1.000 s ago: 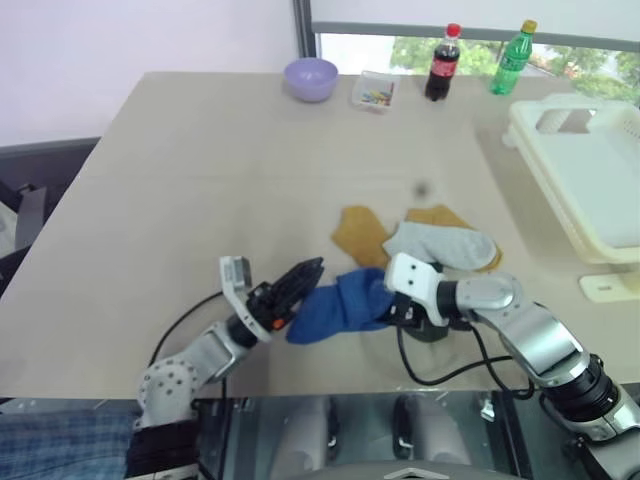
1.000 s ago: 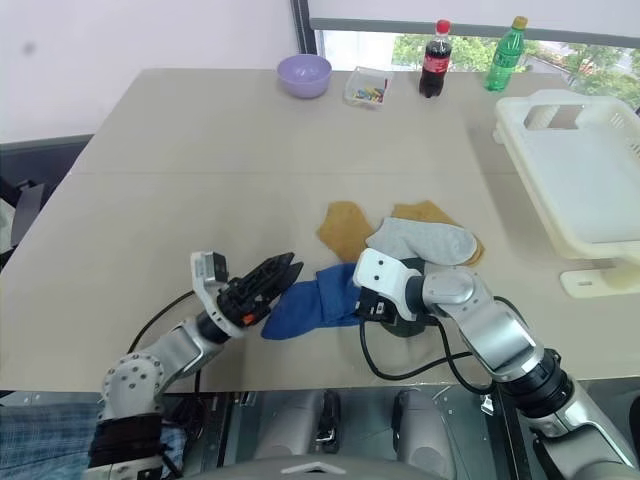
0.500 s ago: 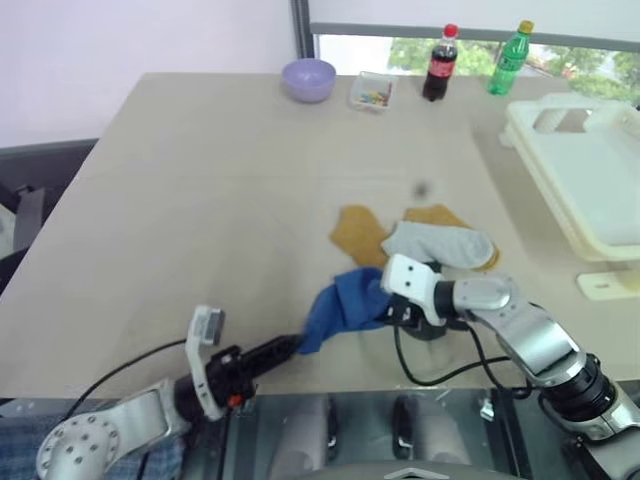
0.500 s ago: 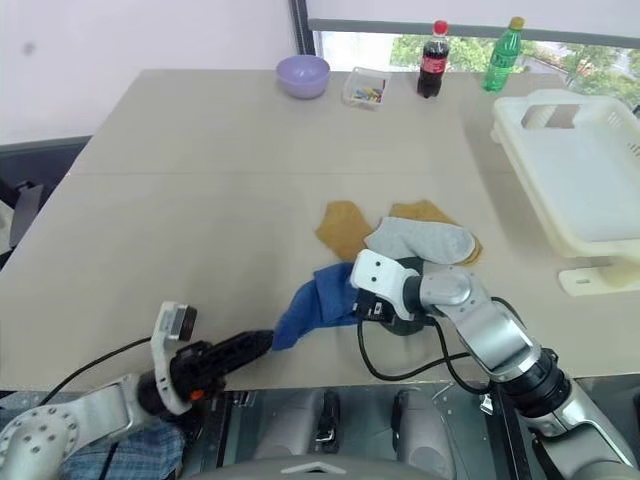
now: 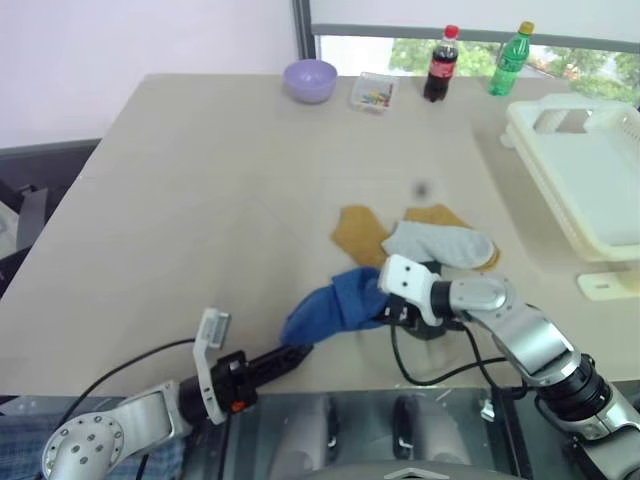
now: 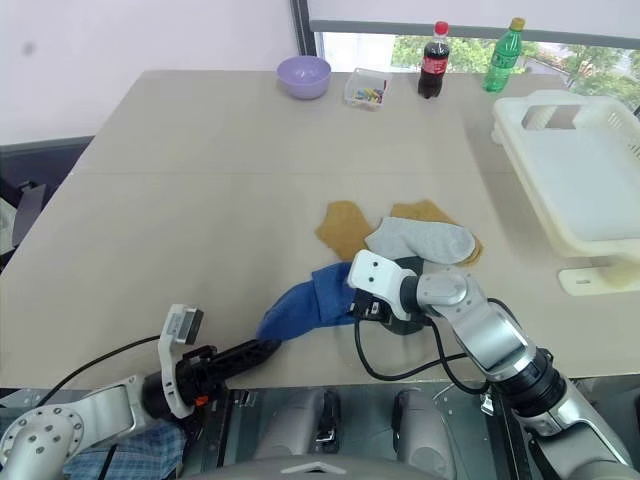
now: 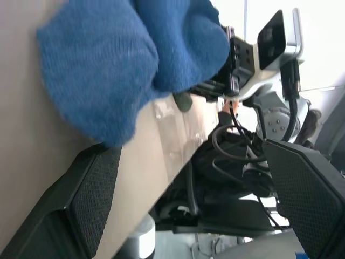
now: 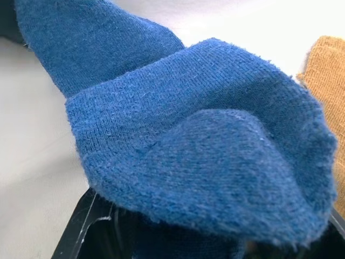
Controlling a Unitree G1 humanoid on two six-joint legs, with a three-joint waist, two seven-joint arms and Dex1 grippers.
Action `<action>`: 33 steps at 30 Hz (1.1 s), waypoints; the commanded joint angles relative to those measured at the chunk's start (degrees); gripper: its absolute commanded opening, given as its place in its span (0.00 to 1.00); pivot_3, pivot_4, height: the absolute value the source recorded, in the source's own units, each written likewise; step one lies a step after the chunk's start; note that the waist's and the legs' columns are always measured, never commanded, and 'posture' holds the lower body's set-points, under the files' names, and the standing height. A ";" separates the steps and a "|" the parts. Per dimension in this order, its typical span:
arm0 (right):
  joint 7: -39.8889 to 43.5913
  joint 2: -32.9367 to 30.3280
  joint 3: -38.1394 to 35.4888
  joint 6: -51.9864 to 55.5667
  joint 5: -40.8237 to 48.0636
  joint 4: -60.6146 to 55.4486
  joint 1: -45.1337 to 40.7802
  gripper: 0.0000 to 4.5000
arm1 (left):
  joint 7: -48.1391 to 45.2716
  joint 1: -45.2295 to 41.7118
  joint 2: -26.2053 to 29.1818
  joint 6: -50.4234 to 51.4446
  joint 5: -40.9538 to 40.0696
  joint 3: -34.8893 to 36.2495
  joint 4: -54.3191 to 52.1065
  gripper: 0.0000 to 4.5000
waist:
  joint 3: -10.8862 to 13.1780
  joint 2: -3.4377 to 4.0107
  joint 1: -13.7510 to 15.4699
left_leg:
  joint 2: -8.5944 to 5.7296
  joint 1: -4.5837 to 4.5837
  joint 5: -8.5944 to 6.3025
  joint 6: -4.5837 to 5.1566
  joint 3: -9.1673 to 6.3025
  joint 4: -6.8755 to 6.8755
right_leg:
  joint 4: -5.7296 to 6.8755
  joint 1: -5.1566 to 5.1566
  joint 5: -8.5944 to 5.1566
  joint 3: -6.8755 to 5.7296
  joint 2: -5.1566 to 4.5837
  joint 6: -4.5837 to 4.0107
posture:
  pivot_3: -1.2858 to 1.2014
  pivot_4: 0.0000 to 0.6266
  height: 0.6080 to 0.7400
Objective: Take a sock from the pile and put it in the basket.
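Blue sock (image 5: 335, 307) is the piece of the pile (image 5: 415, 243) in play; its heel end is pinched in the right gripper (image 5: 392, 306), which holds it just on the near side of the pile, and in the right wrist view the blue knit (image 8: 205, 140) bunches over the black fingers; from that grip the sock's long axis runs leftward and toward the counter's near edge, its free toe end drooping onto the counter (image 5: 200, 200) close to the left gripper (image 5: 290, 357). The left gripper lies low at the near edge, left of the pile, its fingers spread wide and pinching nothing; its own wrist view shows the two pads (image 7: 94, 189) standing apart with the blue toe (image 7: 102, 75) just ahead between them, not touched.

Basket (image 5: 590, 180) sits well to the right of the pile, at the counter's right edge, cream-white and, as far as can be seen, holding no sock; the right arm is plainly the nearer one to it, so I judge the carry falls to that arm, swinging rightward and away from the near edge with the sock trailing.

Beyond the pile, along the far edge, stand a lilac bowl (image 5: 310, 78), a clear tray (image 5: 375, 92), a dark cola bottle (image 5: 443, 64) with a red label and cap, and a green bottle (image 5: 511, 60); the writing on both labels is too small to read.
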 commanded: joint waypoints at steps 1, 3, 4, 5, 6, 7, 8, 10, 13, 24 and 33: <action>0.17 -0.01 0.65 -0.19 -0.29 -0.02 0.12 0.62 | -0.58 0.66 1.44 -0.90 2.17 2.08 0.97 1.00 | 0.00 0.00 -0.02 | 0.01 0.00 0.00 0.00 0.00 0.00 | 0.00 0.00 0.00 0.00 0.01 0.00 | 0.52 0.24 0.95; 0.28 -0.10 0.78 -0.31 -0.38 0.00 0.15 0.62 | -1.18 0.62 1.68 -1.35 3.07 2.37 1.02 1.00 | 0.00 0.00 -0.01 | 0.01 0.00 0.00 0.00 0.00 0.00 | 0.00 0.00 0.00 0.00 0.02 0.00 | 0.52 0.24 0.95; 0.30 -0.07 0.84 -0.31 -0.39 -0.01 0.15 0.62 | -1.52 0.45 1.87 -1.65 3.64 2.62 1.33 1.00 | 0.00 0.00 -0.01 | 0.01 -0.01 0.00 0.00 0.00 0.00 | 0.00 0.00 0.00 0.01 0.02 0.00 | 0.52 0.24 0.95; 0.32 -0.06 0.90 -0.28 -0.40 -0.06 0.15 0.62 | -2.08 0.16 2.01 -2.09 4.25 2.83 1.67 1.00 | 0.00 0.00 -0.01 | 0.01 0.00 0.00 0.00 0.01 0.00 | 0.00 0.00 0.00 0.01 0.01 0.00 | 0.52 0.24 0.95; 0.36 -0.05 0.92 -0.25 -0.40 -0.10 0.13 0.62 | -2.64 -0.24 1.90 -2.58 4.71 3.01 1.99 1.00 | 0.00 0.00 0.00 | 0.01 0.00 0.00 0.01 0.01 0.00 | 0.00 0.00 0.00 0.01 0.02 0.00 | 0.52 0.24 0.95; 0.38 -0.02 0.92 -0.19 -0.39 -0.11 0.08 0.62 | -2.72 -0.63 1.61 -2.76 4.64 3.12 2.34 1.00 | 0.00 0.00 0.02 | 0.01 0.00 0.00 0.00 0.01 0.00 | 0.00 0.00 0.00 0.01 0.02 0.00 | 0.52 0.24 0.95; 0.40 0.02 0.93 -0.15 -0.40 -0.11 0.03 0.62 | -3.08 -0.89 1.40 -2.80 4.65 3.05 2.44 1.00 | -0.01 0.00 0.02 | 0.01 0.00 0.01 0.00 0.00 0.00 | 0.01 0.00 0.00 0.00 0.04 0.00 | 0.52 0.24 0.95; 0.44 0.02 0.90 -0.12 -0.42 -0.15 -0.01 0.62 | -4.17 -1.40 1.16 -2.93 4.97 2.55 2.40 1.00 | -0.01 -0.01 0.02 | 0.02 0.01 0.01 -0.01 0.00 0.00 | 0.02 0.00 0.00 0.00 0.04 0.00 | 0.52 0.24 0.95; 0.55 -0.08 0.79 -0.03 -0.42 -0.17 -0.14 0.62 | -6.34 -3.19 -0.47 -3.10 3.91 1.60 2.79 1.00 | -0.01 -0.01 0.03 | 0.01 0.01 0.02 -0.01 0.01 0.00 | 0.03 0.01 0.01 0.01 0.05 0.00 | 0.52 0.24 0.95; 0.74 0.01 1.04 -0.15 -0.68 0.45 -0.52 0.62 | -9.90 -14.05 -8.80 -6.38 10.03 -5.01 8.24 1.00 | -0.05 -0.07 0.04 | -0.01 0.09 0.04 0.01 0.00 0.07 | 0.06 0.19 0.15 0.01 0.14 0.24 | 0.52 0.24 0.95; 0.63 -0.14 1.07 0.49 -0.82 0.12 -0.31 0.62 | -6.37 -23.65 -17.27 -6.76 12.21 -9.21 10.42 1.00 | -0.05 -0.11 0.09 | 0.01 0.45 0.03 0.03 -0.05 0.13 | 0.05 0.62 0.15 0.02 0.19 0.24 | 0.52 0.24 0.95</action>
